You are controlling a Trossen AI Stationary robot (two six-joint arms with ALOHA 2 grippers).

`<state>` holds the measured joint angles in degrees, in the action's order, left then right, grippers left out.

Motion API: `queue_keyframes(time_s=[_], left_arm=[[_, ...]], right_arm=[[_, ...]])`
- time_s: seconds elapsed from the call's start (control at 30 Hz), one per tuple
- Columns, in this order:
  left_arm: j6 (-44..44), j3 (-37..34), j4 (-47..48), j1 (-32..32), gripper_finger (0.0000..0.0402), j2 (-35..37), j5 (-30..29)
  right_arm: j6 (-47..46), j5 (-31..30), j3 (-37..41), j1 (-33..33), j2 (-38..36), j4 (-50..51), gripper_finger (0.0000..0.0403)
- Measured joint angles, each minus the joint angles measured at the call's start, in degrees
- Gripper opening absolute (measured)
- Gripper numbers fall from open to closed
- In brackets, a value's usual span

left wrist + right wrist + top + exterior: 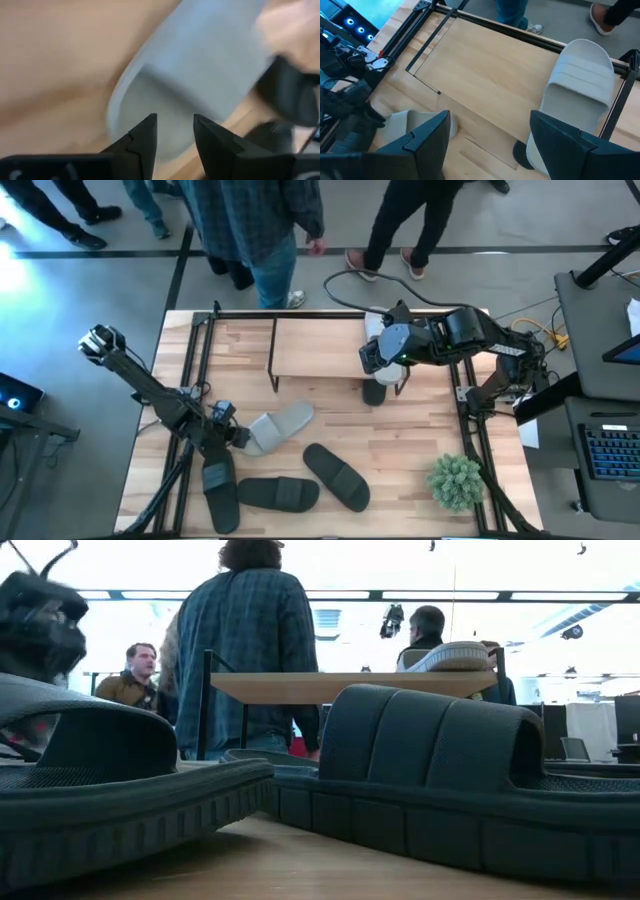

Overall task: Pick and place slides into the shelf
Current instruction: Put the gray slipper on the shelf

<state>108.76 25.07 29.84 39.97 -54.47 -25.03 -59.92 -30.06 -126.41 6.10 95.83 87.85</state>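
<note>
The shelf [320, 348] stands at the table's far side, with its wood top [490, 75] bare at the left. One light slide [582, 85] lies flat on the top's right end and also shows in the low view [455, 657]. My right gripper [492, 142] hovers open above that end [385, 362]. A dark slide [373, 392] sticks out from under the shelf's near edge. The other light slide [278, 427] lies sole-down on the table. My left gripper [236, 436] is open at its near-left end [175, 132]. Three dark slides [278, 493] lie along the near edge. My left gripper comes down slanting from the table's left onto the light slide's end [165, 107]. Its fingertips [147, 132] show over the footbed, close together. Whether they touch the slide, I cannot tell. The slide lies flat on the table.
A green plant ball [458, 480] sits at the near right corner. Black frame rails [190, 410] run along the table's left and right sides. Several people stand beyond the far edge [260, 230]. Bare wood [400, 440] lies between the shelf and the dark slides.
</note>
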Motion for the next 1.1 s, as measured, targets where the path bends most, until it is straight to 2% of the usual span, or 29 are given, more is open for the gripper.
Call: queue_keyframes(time_s=[0.07, 0.13, 0.27, 0.4, 0.47, 0.57, 0.67, 0.93, 1.1], left_arm=[[-6.59, 2.47, 0.1, 0.0, 0.0113, 0.08, -5.88], [-18.99, 4.62, 0.1, 0.05, 0.0113, -0.27, -7.28], [-40.9, 8.0, 1.02, 0.17, 0.0113, -2.51, -3.21], [-57.07, 11.06, 6.38, 0.28, 0.0113, -7.2, 4.2], [-63.66, 13.21, 10.46, 0.61, 0.0113, -10.17, 4.55], [-72.16, 16.5, 18.25, 1.37, 0.0113, -15.2, -0.61], [-74.68, 18.92, 22.55, 2.27, 0.0113, -19.33, -6.98], [-74.99, 20.49, 19.16, 8.44, 0.0113, -23.86, -7.69], [-74.71, 20.43, 18.61, 11.13, 0.0113, -27.05, -13.2]], right_arm=[[0.02, -0.02, 0.0, -0.19, 0.0, 0.05, 0.0265], [0.36, -0.01, 0.04, -0.56, 0.0, 0.11, 0.0265], [1.48, -0.02, 0.07, -1.27, 0.0, 0.2, 0.0265], [1.97, -0.02, 0.17, -2.2, 0.0, 0.16, 0.0265], [1.91, -0.01, 0.2, -2.81, 0.0, 0.2, 0.0265], [1.66, 0.0, 0.2, -3.68, 0.0, 0.18, 0.0265], [1.48, -0.01, 0.2, -4.47, 0.0, 0.2, 0.0265], [1.47, -0.02, 0.2, -5.79, 0.0, 0.18, 0.0265], [1.45, 0.0, 0.2, -6.53, 0.0, 0.17, 0.0265]])
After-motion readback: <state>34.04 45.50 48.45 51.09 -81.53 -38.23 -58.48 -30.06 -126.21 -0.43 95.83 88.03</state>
